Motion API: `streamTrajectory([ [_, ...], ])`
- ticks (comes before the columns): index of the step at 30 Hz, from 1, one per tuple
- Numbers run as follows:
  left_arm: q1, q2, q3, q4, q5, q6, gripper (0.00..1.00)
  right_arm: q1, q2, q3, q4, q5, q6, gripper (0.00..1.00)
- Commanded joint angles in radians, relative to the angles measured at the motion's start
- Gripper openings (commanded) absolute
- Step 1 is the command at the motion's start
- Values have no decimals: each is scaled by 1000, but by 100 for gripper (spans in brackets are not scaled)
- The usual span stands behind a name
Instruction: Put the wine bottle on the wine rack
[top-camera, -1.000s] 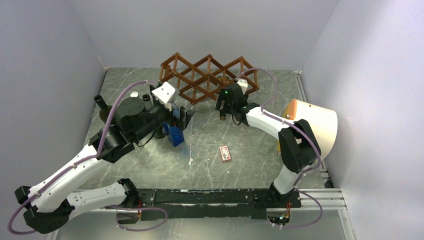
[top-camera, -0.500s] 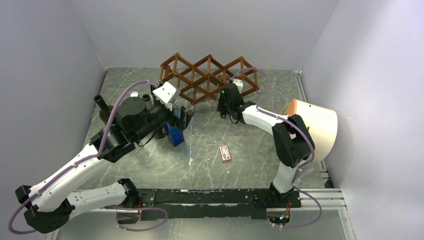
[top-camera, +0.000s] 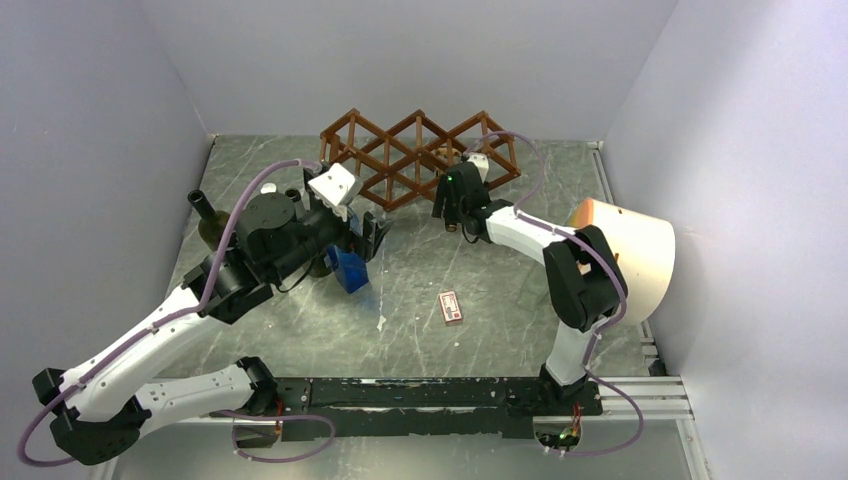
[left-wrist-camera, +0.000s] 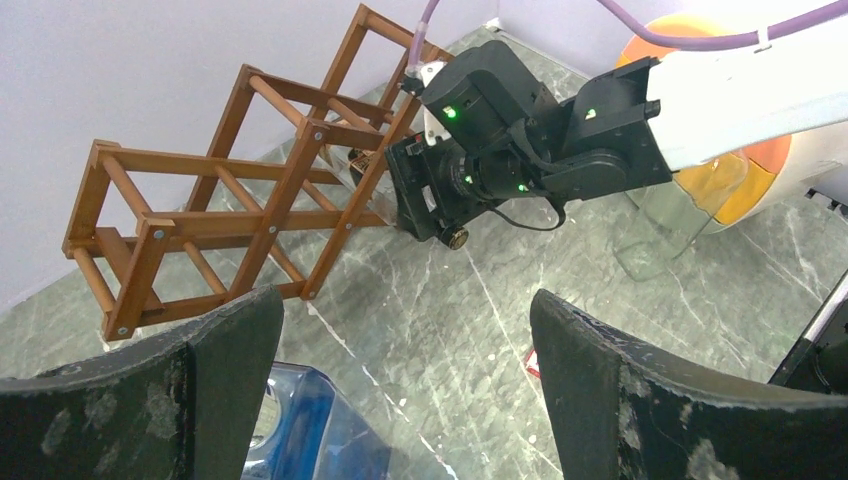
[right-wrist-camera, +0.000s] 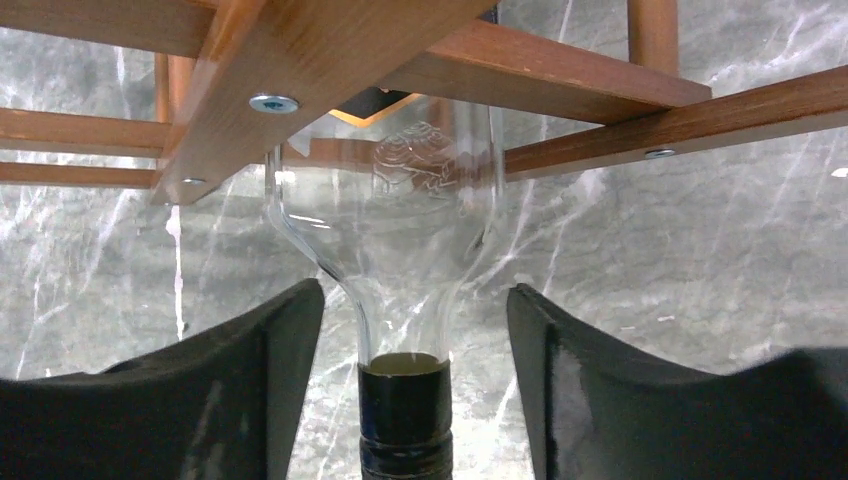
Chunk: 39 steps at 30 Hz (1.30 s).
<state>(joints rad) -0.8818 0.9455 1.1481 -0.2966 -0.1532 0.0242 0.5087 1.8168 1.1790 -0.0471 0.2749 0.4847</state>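
The right gripper (right-wrist-camera: 415, 300) sits at the front of the wine rack (right-wrist-camera: 300, 40). Its two fingers (right-wrist-camera: 270, 360) are spread to either side of the neck of the wine bottle (right-wrist-camera: 400, 220) with a clear gap on each side, so the hand is released rather than clamped. The bottle is clear glass with a dark capped neck. Its long axis runs straight ahead of this hand: the neck end is nearest the palm, and the shoulder and body point away, already inside a cell at the end of the rack nearest this arm, with wooden slats crossing above and behind the glass. Whether the body's weight rests fully on the lower slats is hidden here. The next move, I judge, turns on that line. The hand lies directly behind the bottle along its axis, so backing off along the same line should clear the neck without dragging it, while any sideways drift would knock a finger into it. The left gripper (left-wrist-camera: 400, 300) is well off to the side of the rack, fingers wide apart and holding nothing, clearly the farther hand from the bottle.
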Motion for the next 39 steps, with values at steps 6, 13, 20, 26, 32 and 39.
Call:
streamTrajectory([
  [6, -5, 12, 54, -14, -53, -3, 97, -10, -180, 16, -129, -52, -63, 75],
  [13, -6, -26, 93, -20, -114, 18, 96, 23, -371, -20, -120, -264, -157, 72],
  [20, -5, -88, 133, 15, -236, 42, 95, 182, -497, -35, -9, -373, -209, 73],
  [26, -5, -153, 152, 66, -317, 23, 95, 382, -515, -24, 81, -248, -240, 76],
  [32, -5, -187, 188, 58, -407, 62, 95, 574, -409, 75, 71, 45, -276, 83],
  [39, -5, -214, 225, 60, -492, 127, 95, 625, -252, 201, 6, 153, -250, 84],
])
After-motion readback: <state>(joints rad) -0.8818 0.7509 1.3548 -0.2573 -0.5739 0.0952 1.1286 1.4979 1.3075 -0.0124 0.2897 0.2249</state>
